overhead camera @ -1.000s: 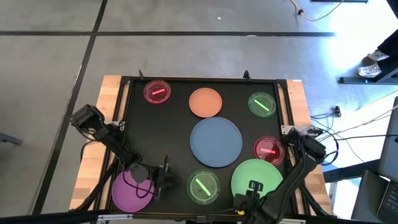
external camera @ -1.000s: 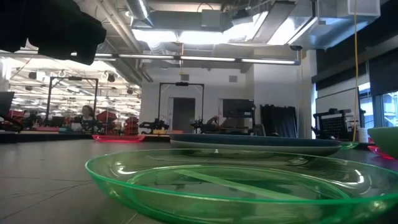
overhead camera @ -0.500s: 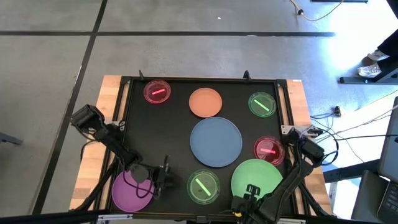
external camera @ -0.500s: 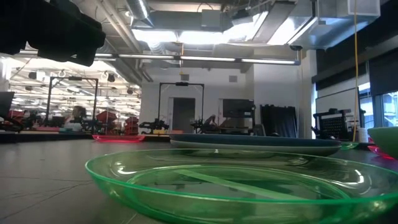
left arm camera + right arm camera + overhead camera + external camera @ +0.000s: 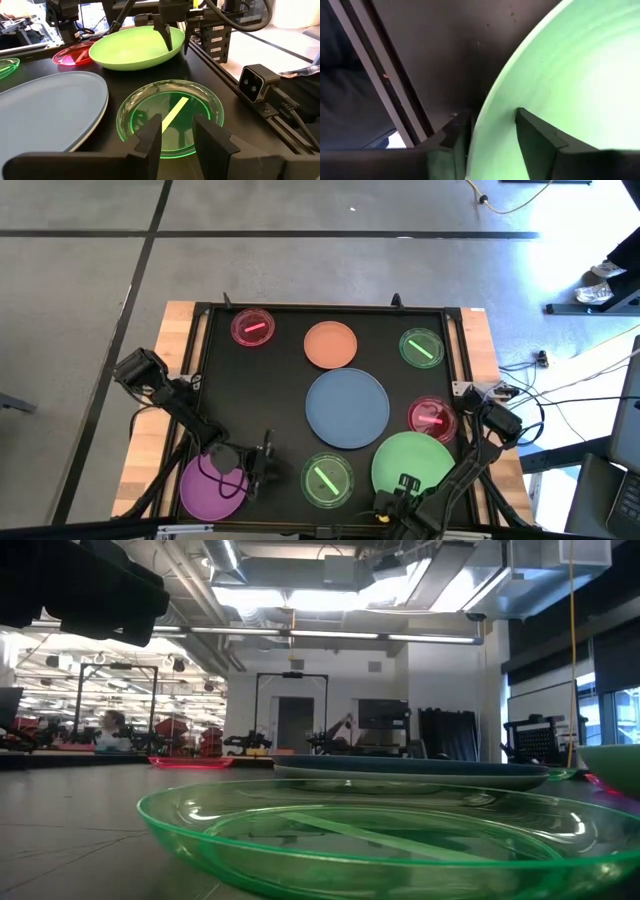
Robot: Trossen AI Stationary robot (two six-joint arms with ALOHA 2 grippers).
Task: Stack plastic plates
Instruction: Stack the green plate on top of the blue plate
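Eight plates show on the black table. In a far row are a small pink plate [image 5: 252, 328], an orange plate [image 5: 330, 345] and a small green plate [image 5: 421, 347]. The large blue-grey plate [image 5: 347, 408] lies mid-table, with a second pink plate [image 5: 432, 419] to its right. The large light green plate [image 5: 415, 460], a striped small green plate [image 5: 326, 479] [image 5: 170, 117] and the purple plate [image 5: 212, 485] lie near. My left gripper [image 5: 268, 465] [image 5: 175, 125] is open, between the purple plate and this small green plate. My right gripper [image 5: 405, 482] [image 5: 492, 117] is at the light green plate's near rim. My right gripper is shut on the light green plate's near rim [image 5: 479, 115]. One finger [image 5: 535, 135] is on the inner face and the other [image 5: 455, 135] outside the edge. It comes from the table's near side. In the left wrist view the plate [image 5: 132, 47] looks tilted, its held side raised.
A raised black frame [image 5: 200, 360] borders the table, with a wooden margin [image 5: 165, 380] outside it. A small camera [image 5: 257, 82] sits at the near rail. Free dark surface lies along the table's left side, between the far pink plate and the purple plate.
In the low view the light green plate's edge at the right reaches farther into the picture than a second ago. The left arm has kept still.
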